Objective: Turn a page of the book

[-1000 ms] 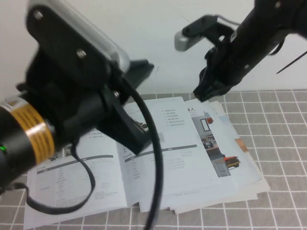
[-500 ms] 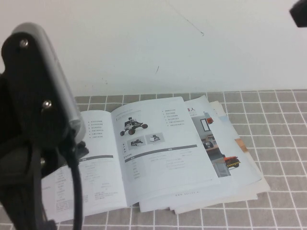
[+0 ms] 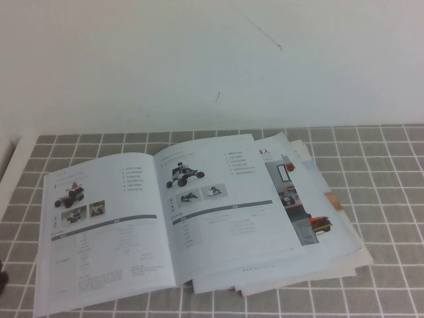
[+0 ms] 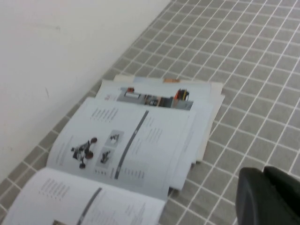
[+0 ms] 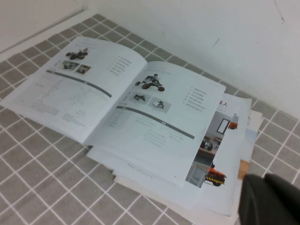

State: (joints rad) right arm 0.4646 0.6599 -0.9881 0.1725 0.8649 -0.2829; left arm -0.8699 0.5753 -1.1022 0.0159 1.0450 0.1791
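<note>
- the book lies open and flat on the tiled table, the page with the red-topped rover resting left of the spine.
- judgement: the turn looks done; next is only to stay clear.
- loose sheets fan out rightward.
- left gripper and right gripper hover above and aside; both are closed.
</note>
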